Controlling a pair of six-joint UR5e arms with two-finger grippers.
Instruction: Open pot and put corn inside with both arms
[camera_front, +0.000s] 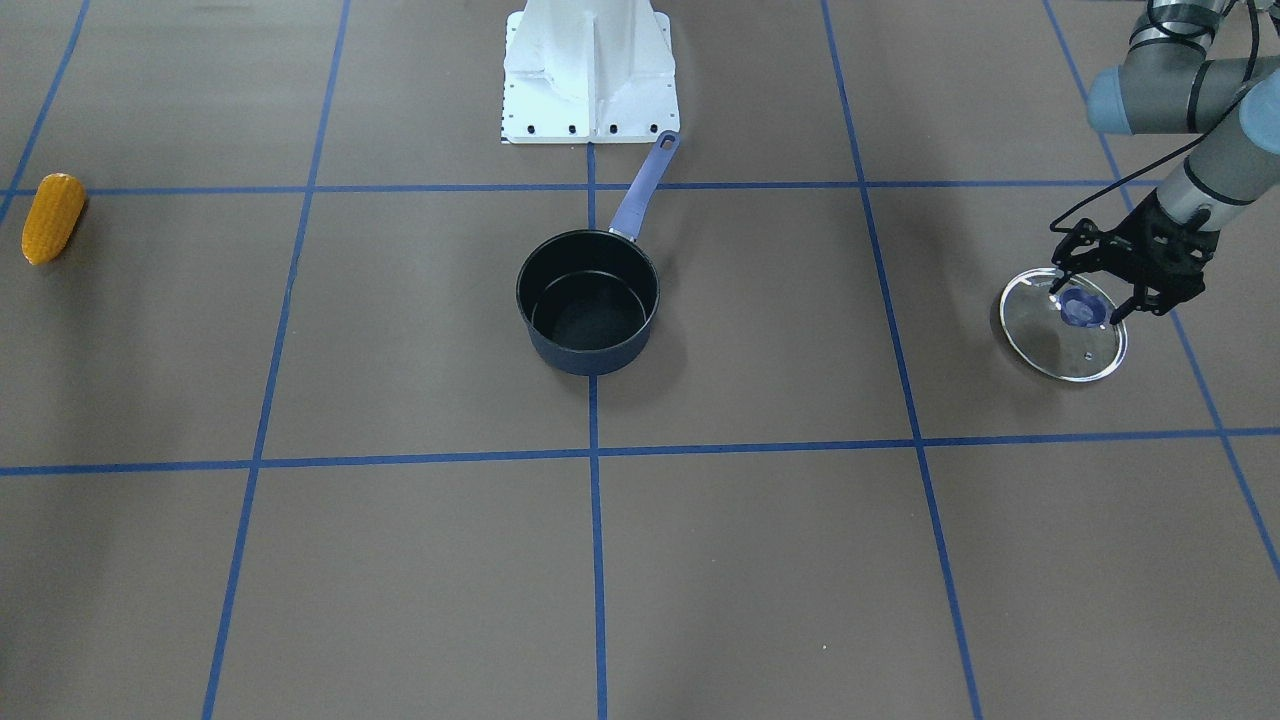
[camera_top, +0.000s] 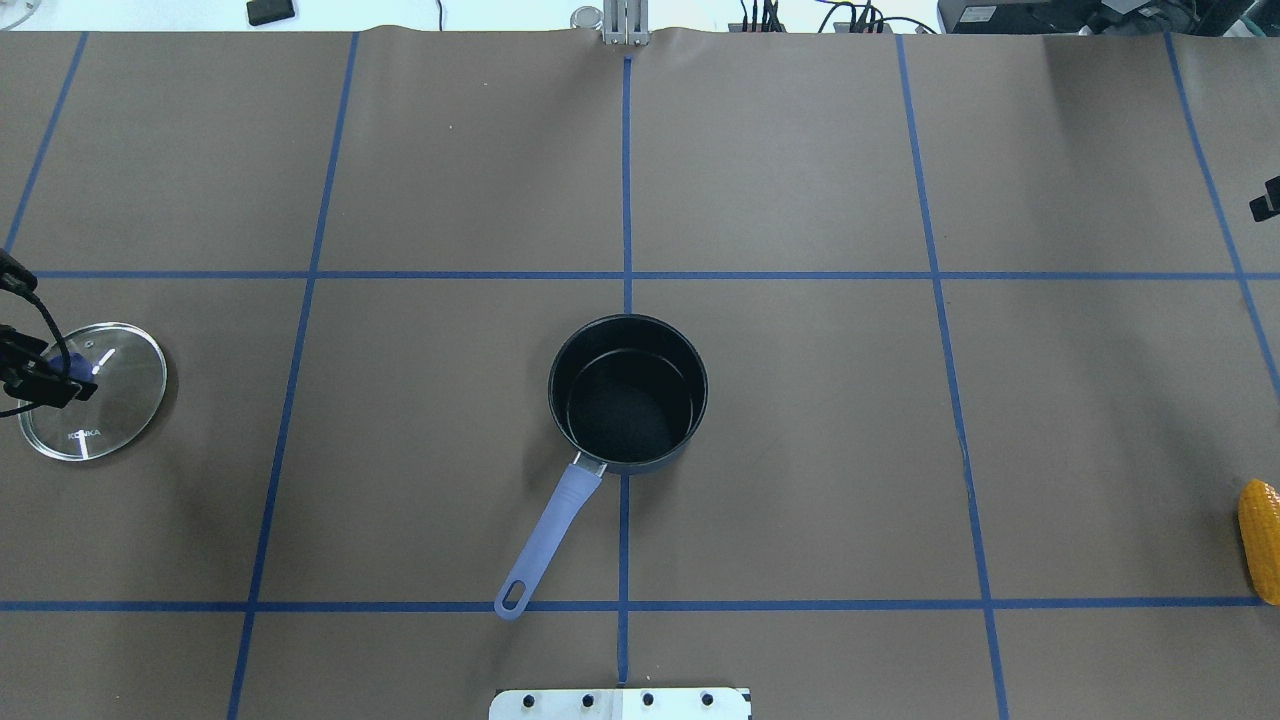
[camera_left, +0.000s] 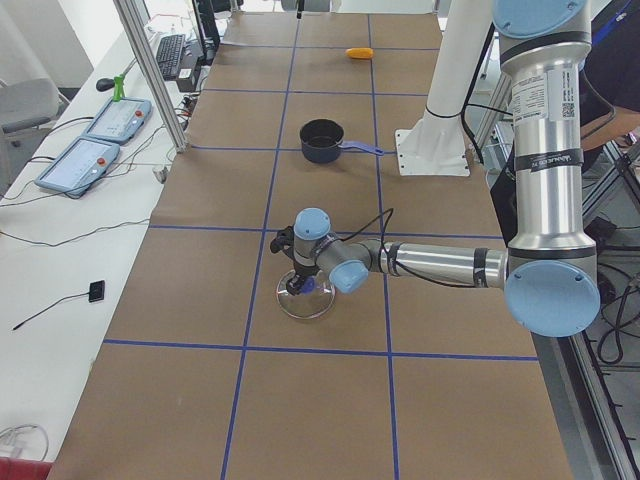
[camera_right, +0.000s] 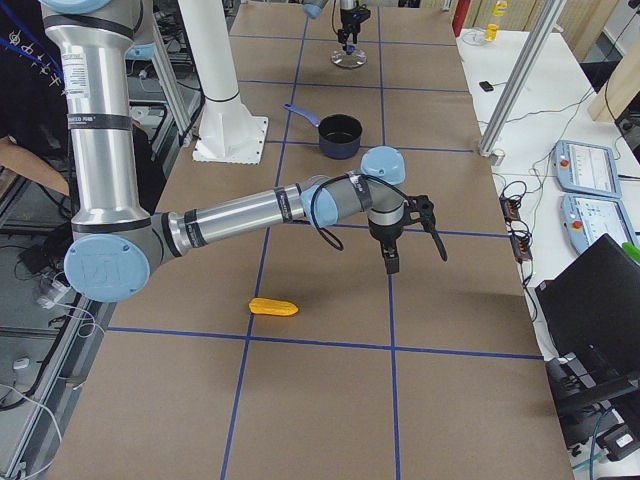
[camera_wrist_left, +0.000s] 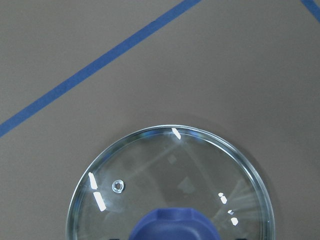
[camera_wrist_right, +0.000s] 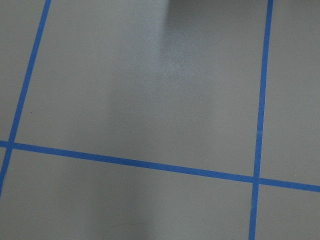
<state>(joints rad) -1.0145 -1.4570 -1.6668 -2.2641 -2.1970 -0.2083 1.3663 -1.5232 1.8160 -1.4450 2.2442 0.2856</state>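
Note:
The navy pot (camera_front: 588, 300) stands open at the table's middle, its black inside empty and its blue handle (camera_front: 645, 185) pointing toward the robot base. It also shows in the overhead view (camera_top: 628, 393). The glass lid (camera_front: 1050, 338) lies flat on the table at my left. My left gripper (camera_front: 1087, 303) is over it, jaws open on either side of the lid's blue knob (camera_wrist_left: 175, 225). The corn (camera_front: 52, 218) lies at the far right edge (camera_top: 1262, 540). My right gripper (camera_right: 415, 262) hangs above bare table beyond the corn (camera_right: 273, 307); it is open.
The white pedestal base (camera_front: 590, 75) stands behind the pot. Blue tape lines (camera_front: 595, 455) grid the brown table cover. A frame post (camera_right: 510, 85) and control pendants (camera_right: 585, 170) stand off the table's far side.

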